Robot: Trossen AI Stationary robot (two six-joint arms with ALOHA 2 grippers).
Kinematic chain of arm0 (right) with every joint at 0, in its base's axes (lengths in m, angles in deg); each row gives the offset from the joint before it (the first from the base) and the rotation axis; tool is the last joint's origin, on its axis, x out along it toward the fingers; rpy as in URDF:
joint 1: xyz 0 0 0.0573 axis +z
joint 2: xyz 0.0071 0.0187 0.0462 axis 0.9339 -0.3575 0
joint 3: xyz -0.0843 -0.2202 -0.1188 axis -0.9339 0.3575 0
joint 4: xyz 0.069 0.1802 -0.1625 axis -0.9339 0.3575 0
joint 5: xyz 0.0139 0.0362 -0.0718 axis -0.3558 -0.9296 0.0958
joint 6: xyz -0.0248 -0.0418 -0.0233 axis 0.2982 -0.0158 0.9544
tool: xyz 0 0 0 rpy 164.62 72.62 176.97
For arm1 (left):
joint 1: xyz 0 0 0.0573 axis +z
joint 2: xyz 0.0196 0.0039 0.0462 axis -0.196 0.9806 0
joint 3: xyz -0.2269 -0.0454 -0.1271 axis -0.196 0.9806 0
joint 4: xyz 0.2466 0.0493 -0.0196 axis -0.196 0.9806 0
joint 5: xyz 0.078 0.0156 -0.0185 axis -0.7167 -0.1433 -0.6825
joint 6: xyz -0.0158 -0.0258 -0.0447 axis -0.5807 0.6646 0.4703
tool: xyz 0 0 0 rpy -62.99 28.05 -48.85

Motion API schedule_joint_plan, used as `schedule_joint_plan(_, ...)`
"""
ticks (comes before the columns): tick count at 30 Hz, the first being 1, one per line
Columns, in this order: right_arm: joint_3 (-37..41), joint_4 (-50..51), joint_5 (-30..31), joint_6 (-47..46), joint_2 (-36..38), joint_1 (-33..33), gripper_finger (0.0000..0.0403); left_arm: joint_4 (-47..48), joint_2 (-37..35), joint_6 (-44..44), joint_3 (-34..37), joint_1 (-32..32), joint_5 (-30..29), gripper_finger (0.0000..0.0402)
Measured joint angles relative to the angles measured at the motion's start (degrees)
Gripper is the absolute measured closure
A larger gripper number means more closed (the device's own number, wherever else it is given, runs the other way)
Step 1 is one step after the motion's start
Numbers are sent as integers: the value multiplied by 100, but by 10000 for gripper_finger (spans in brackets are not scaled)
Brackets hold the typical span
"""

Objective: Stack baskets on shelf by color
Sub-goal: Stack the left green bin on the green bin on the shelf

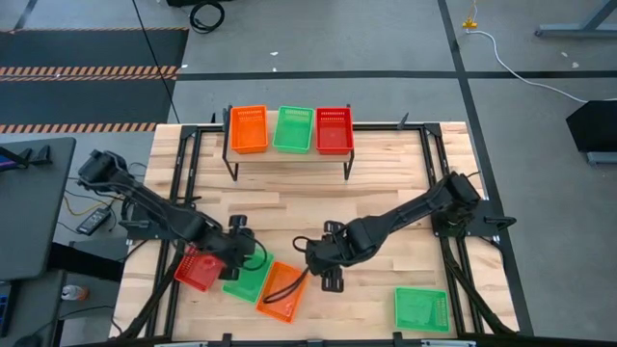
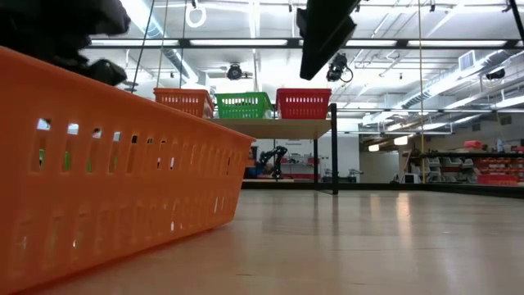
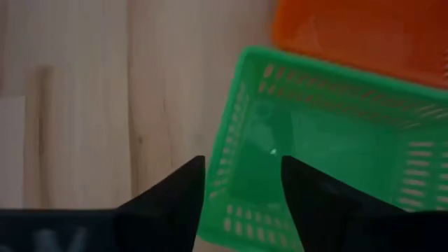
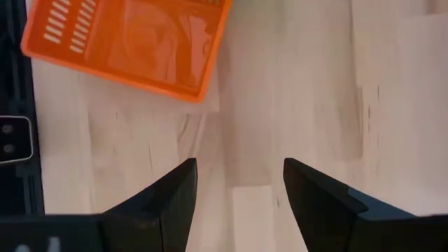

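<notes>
Baskets are mostly unsorted: left gripper (image 3: 241, 199) jaws spread over a green basket's (image 3: 329, 150) wall, right gripper (image 4: 238, 203) jaws open, empty, near an orange basket (image 4: 126, 42). Shelf (image 1: 289, 154) holds three (one per color); four wait on the counter (image 1: 386, 193).

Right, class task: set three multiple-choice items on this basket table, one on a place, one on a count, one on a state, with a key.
1. Which basket lies alone at the table's near right corner?
A. orange
B. green
C. red

2. How many baskets lie on the table, off the shelf?
A. two
B. six
C. four

3. How do the left gripper's fingers stand?
A. open over a green basket
B. shut on a red basket
C. shut on nothing

Key:
1 B, the green basket lies apart from the rest.
2 C, the shelf carries the other three stacks.
3 A, the left gripper has its fingers spread over the green basket's wall.
</notes>
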Motion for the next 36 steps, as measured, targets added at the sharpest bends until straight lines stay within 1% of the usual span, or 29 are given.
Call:
schedule_joint_plan(4,0,-7,67,-28,0,137,184,-41,312,-176,0,137,137,208)
schedule_joint_plan(7,0,-24,268,-99,0,200,184,-40,551,-303,0,259,32,216)
schedule_joint_plan(10,0,-42,282,-123,0,209,184,-68,803,-613,0,425,-53,223)
schedule_joint_plan(14,0,-44,294,-230,0,207,184,-472,1008,-933,0,728,-397,229)
schedule_joint_plan(18,0,-44,293,-249,0,207,184,-931,1038,-1247,0,1126,-901,230)
schedule_joint_plan(23,0,-44,278,-250,0,224,184,-1057,1038,-1355,0,1702,-1468,230)
schedule_joint_plan(27,-1,-44,278,-250,0,222,184,-982,1038,-996,0,2117,-1812,230)
schedule_joint_plan(30,-2,-43,292,-249,0,224,184,-834,1038,-590,0,2317,-1884,230)
schedule_joint_plan(33,0,-44,402,-250,0,224,184,-576,1038,-32,0,2393,-1962,230)
schedule_joint_plan(36,0,-44,518,-250,0,224,184,-96,998,469,-2,2396,-2196,230)
